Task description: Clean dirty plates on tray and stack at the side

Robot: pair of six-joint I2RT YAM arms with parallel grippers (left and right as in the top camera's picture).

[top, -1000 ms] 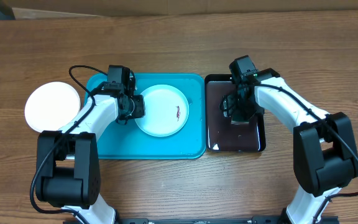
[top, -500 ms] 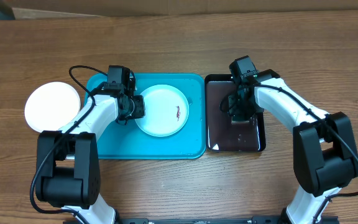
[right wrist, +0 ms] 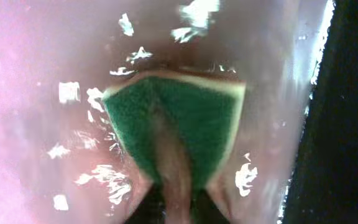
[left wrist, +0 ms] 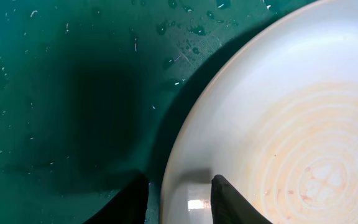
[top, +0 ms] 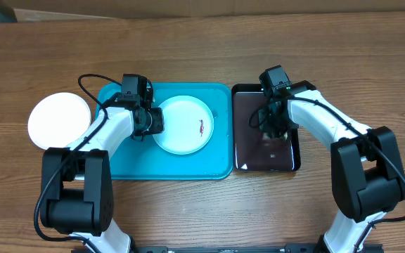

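Observation:
On the turquoise tray point(top: 118, 158) lies a pale round plate point(top: 183, 130) with a small reddish stain point(top: 200, 126) right of its middle. My left gripper point(top: 151, 121) is part open astride that plate's left rim. In the left wrist view one dark finger point(left wrist: 135, 200) rests outside the rim over the tray point(left wrist: 55, 93), and the other sits inside on the plate point(left wrist: 291, 124). A second white plate point(top: 59, 119) lies on the table left of the tray. My right gripper point(top: 269, 128) is low over the black tray point(top: 248, 151), shut on a green sponge point(right wrist: 173, 124) that folds between its fingertips point(right wrist: 173, 208).
The glossy black tray point(right wrist: 42, 62) is wet and sits right beside the turquoise tray. Both arms reach in from the near edge. Bare wooden table lies behind and in front of both trays.
My right gripper has closed on the green sponge in the black tray, pinching it into a fold. The left arm and the plate have not moved.

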